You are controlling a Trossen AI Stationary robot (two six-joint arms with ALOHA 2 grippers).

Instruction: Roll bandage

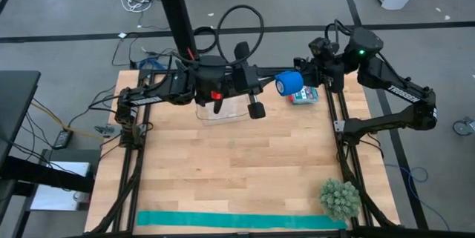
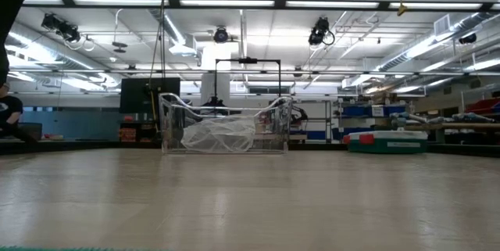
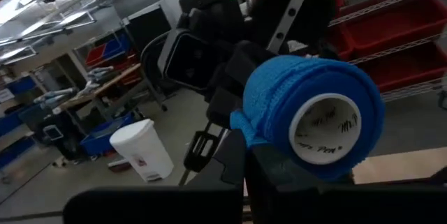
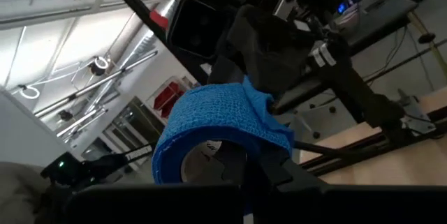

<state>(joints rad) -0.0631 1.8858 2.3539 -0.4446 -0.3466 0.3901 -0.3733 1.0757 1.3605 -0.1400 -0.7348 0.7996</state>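
The bandage is a royal-blue roll on a white core, held in the air over the table's far right part between both grippers. My left gripper comes at it from the table's left and my right gripper from the right. The left wrist view shows the core's open end, and the right wrist view shows the roll with a loose flap. Both grippers are shut on it. Neither gripper nor the roll shows in the low view. My left gripper comes level from the table's left and holds the roll at its loose outer flap, on the side turned toward that arm. The fingers hide the exact place. The roll is lifted clear of the table, its axis about level. My right gripper comes level from the table's right and holds the roll at its core end. One finger seems to reach into the core, with the blue wall over it; the roll hides the rest. The roll is clear of the table.
A clear plastic bin stands at the far middle and also shows in the low view. A small teal box lies below the roll. A teal-green strip lies along the near edge, and a green spiky ball sits near right.
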